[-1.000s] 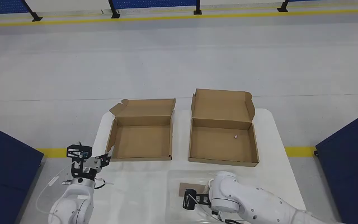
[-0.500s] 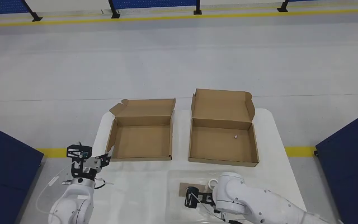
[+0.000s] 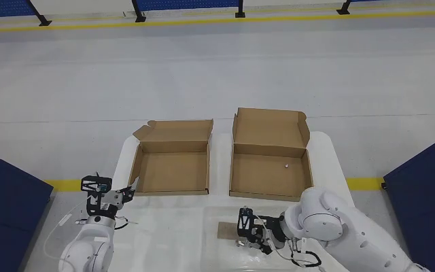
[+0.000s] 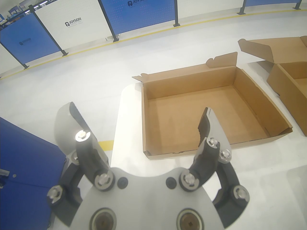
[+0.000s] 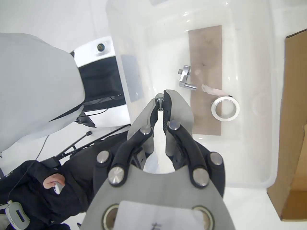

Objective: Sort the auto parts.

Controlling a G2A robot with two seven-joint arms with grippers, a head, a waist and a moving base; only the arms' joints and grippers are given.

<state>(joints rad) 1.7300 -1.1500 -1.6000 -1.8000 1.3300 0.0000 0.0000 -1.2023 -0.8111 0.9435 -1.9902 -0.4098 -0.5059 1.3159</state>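
Observation:
My right gripper [image 5: 160, 98] is shut on a small metal bolt [image 5: 159, 99] and holds it over the clear plastic bin [image 5: 244, 56]. On the bin's floor lie a bent metal bracket [image 5: 185, 80] and a silver ring [image 5: 225, 108], beside a brown card strip [image 5: 206, 48]. In the top view the right gripper [image 3: 243, 231] hangs over the bin [image 3: 211, 224] at the table's front. My left gripper [image 4: 141, 120] is open with nothing in it, near the left edge of the table [image 3: 112, 197].
Two open cardboard boxes stand side by side behind the bin: the left box [image 3: 170, 170] holds nothing, the right box [image 3: 270, 173] holds one small pale part [image 3: 286, 164]. From the left wrist view the left box [image 4: 211, 111] lies just beyond the open fingers.
The right arm has swung to the right, and its gripper has shifted right and slightly toward the boxes over the bin. The left arm has kept still.

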